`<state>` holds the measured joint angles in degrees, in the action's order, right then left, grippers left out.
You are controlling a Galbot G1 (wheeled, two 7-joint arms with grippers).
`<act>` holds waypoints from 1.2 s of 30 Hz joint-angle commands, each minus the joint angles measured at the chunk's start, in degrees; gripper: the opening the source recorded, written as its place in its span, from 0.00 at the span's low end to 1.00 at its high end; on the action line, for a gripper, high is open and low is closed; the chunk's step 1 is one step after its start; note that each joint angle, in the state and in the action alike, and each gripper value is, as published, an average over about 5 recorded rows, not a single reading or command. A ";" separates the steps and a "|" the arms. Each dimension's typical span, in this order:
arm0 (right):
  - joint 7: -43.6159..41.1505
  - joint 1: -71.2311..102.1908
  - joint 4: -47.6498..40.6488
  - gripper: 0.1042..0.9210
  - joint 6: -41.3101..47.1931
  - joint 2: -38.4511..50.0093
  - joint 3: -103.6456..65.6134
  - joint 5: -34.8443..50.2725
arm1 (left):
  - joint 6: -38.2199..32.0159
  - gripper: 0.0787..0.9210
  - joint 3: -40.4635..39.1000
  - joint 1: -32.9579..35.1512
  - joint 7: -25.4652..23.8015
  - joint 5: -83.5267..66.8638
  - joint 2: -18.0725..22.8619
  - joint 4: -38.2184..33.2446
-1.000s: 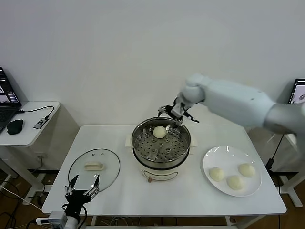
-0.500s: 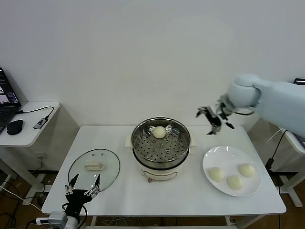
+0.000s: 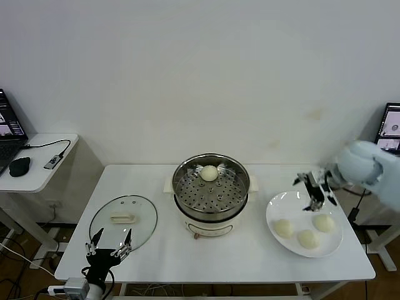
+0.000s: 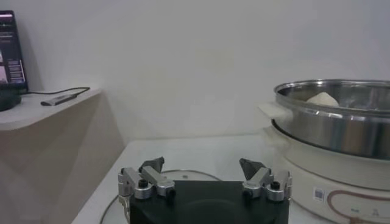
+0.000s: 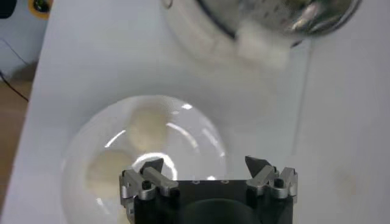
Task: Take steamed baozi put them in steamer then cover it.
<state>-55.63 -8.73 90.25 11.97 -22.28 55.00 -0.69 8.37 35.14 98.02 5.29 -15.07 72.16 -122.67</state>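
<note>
White plate [image 3: 275, 209] beside steamer [image 3: 211, 187]; cover [image 3: 123, 218] lies apart.

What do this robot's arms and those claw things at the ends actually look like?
The arm seen on the right is a smooth, rounded white shell. Each claw, the left gripper and the right gripper, is a black block carrying two silver metal linkages with dark pointed fingertips. Thin dark cables run along the right wrist.

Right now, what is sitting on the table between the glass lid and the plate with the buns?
The steamer, with one bun in its basket, stands between the glass lid and the plate. The head view shows this.
</note>
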 commanded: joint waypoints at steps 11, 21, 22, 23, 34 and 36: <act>-1.32 18.02 -7.14 0.88 -2.36 -5.70 -14.03 -5.71 | 0.02 0.88 0.25 0.02 -0.06 0.39 0.52 0.31; -1.05 16.48 -11.70 0.88 -3.15 -11.95 -11.68 -5.76 | -0.01 0.88 0.74 -0.06 -0.13 0.25 0.54 0.89; -1.06 16.34 -12.08 0.88 -3.08 -12.44 -11.47 -5.80 | -0.01 0.88 0.77 -0.11 -0.13 0.23 0.53 0.98; -1.08 16.20 -12.43 0.88 -3.03 -12.94 -11.25 -5.85 | -0.01 0.88 0.81 -0.16 -0.13 0.22 0.52 1.08; -1.93 15.87 -15.26 0.88 -2.51 -16.01 -9.59 -7.22 | 0.01 0.88 0.96 -0.81 -0.11 -0.06 0.45 2.06; -2.02 15.91 -15.52 0.87 -2.37 -16.24 -9.49 -7.53 | 0.02 0.88 0.96 -0.89 -0.11 -0.13 0.43 2.23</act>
<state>-57.42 6.72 76.66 9.69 -36.19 45.25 -7.54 8.37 36.10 97.07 5.17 -15.21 72.62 -120.42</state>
